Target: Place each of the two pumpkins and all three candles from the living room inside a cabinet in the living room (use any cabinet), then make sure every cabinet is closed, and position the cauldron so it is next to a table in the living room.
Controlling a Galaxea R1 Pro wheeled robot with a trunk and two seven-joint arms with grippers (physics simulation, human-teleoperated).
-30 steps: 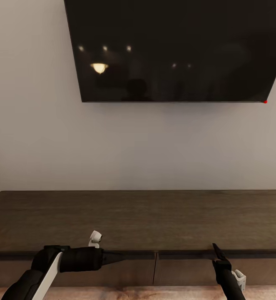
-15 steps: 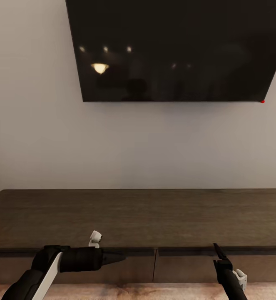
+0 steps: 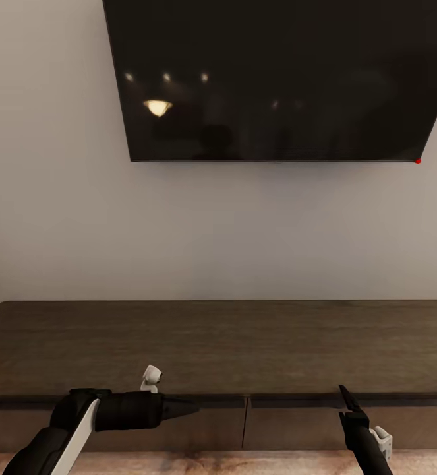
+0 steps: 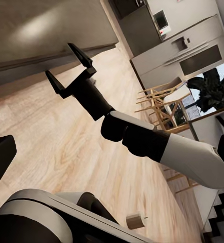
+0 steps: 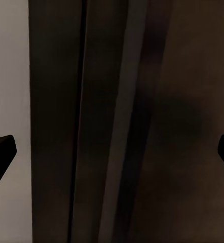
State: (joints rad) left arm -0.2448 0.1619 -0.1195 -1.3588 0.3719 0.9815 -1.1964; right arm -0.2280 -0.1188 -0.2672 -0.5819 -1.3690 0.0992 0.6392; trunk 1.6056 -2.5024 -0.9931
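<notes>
The cabinet [image 3: 244, 343] is a long low dark-brown unit under the wall TV, and its drawer fronts [image 3: 178, 429] are shut flush. My left gripper [image 3: 185, 407] lies sideways in front of the left drawer, open and empty. At the top edge of the right drawer my right gripper [image 3: 345, 396] points upward; the left wrist view shows that gripper [image 4: 61, 62] open and holding nothing. Its fingertips [image 5: 0, 152] frame the cabinet's dark wood [image 5: 157, 126] from close up. A short beige stub that looks like a candle [image 4: 137, 220] stands on the wooden floor behind me. The pumpkins, cauldron and table are out of view.
A large black TV [image 3: 277, 79] hangs on the pale wall above the unit. Light wooden floor [image 4: 66, 131] runs back to a kitchen with grey units [image 4: 193, 45] and wooden chairs [image 4: 160, 101].
The head view wobbles slightly. Both arms and the cabinet stay as they were.
</notes>
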